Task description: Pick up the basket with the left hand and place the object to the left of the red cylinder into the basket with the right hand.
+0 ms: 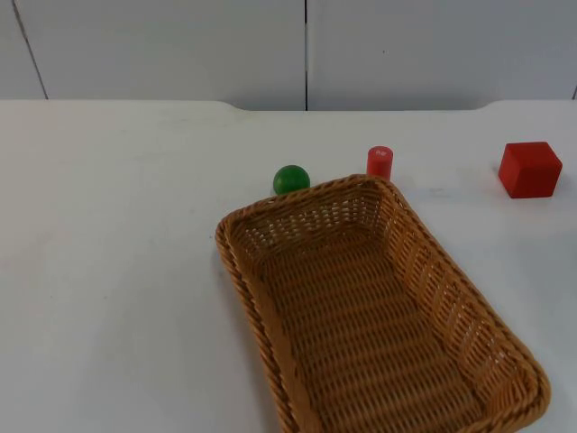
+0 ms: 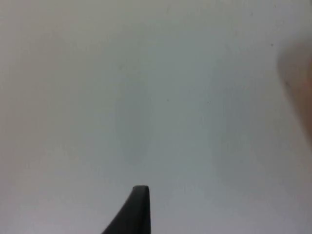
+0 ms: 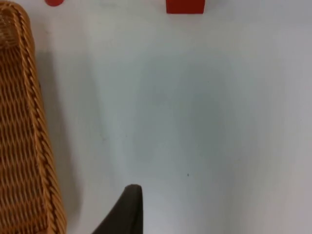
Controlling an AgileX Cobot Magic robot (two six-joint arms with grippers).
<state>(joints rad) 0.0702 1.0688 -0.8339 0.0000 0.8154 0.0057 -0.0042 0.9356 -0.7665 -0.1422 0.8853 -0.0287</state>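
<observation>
Of the left fingers (image 2: 139,210), one black tip is in the left wrist view, hanging over bare white counter (image 2: 146,97) with nothing held against it. Whether this pair is spread or pressed together cannot be told. A blurred brownish patch (image 2: 298,73) nearby is too vague to name. The right fingers (image 3: 129,209) likewise show one dark tip above the counter, and their state cannot be told either. Just beside them runs the braided rim of the wicker basket (image 3: 29,122), and they do not touch it. In the top view the basket (image 1: 227,242) sits flat on the counter (image 1: 108,271), a brown rectangular tray turned at an angle, with nothing inside it. The green ball (image 1: 291,179) lies just beyond the basket's far rim, which covers its lower edge, and it is to the left of the red cylinder (image 1: 380,161). The cylinder stands upright near the basket's far corner. A red cube (image 1: 530,169) rests well apart to the right, and it also appears beyond the right fingers, as does the cylinder. The grey partition wall (image 1: 180,45) closes off the counter behind them.
</observation>
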